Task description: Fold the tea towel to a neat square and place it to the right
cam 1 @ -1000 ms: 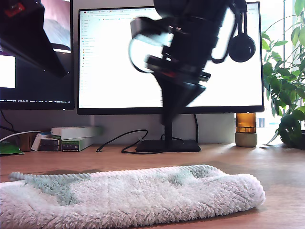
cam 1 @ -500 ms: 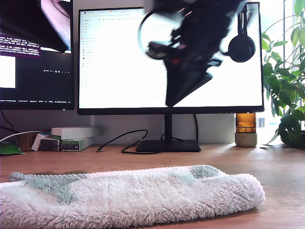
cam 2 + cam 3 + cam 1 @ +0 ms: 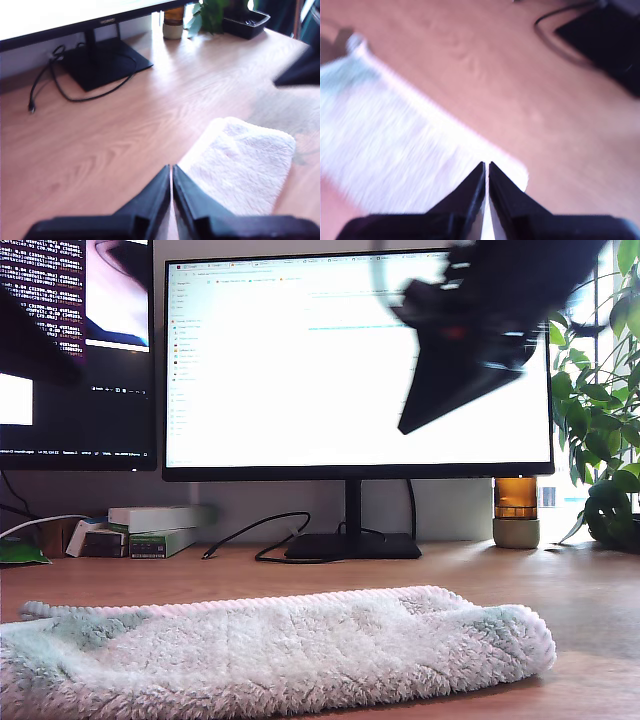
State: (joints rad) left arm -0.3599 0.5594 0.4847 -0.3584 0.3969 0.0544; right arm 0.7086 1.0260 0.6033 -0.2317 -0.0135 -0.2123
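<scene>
Tea towel (image 3: 270,655) lies folded into a long flat strip on the near part of the wooden desk (image 3: 590,590), running from the exterior view's left edge to past centre, rounded fold end toward the exterior view's right. Pink ribbed edge along its far side, faint mint patches.

My first gripper (image 3: 172,175): jaws pressed together, nothing between them, held up above the desk over the towel's end. My second gripper (image 3: 486,172): jaws also closed tight and empty, above the towel's far edge; that view is blurred.

One dark blurred arm (image 3: 480,330) hangs high at the exterior view's upper right, in front of the monitor (image 3: 300,360); cannot tell which arm.

Behind the towel: monitor stand (image 3: 350,540), black cable (image 3: 250,535), stacked boxes (image 3: 155,528) at exterior left, amber jar (image 3: 516,510) and plant (image 3: 600,420) at exterior right. Second screen (image 3: 75,350) at far left.
</scene>
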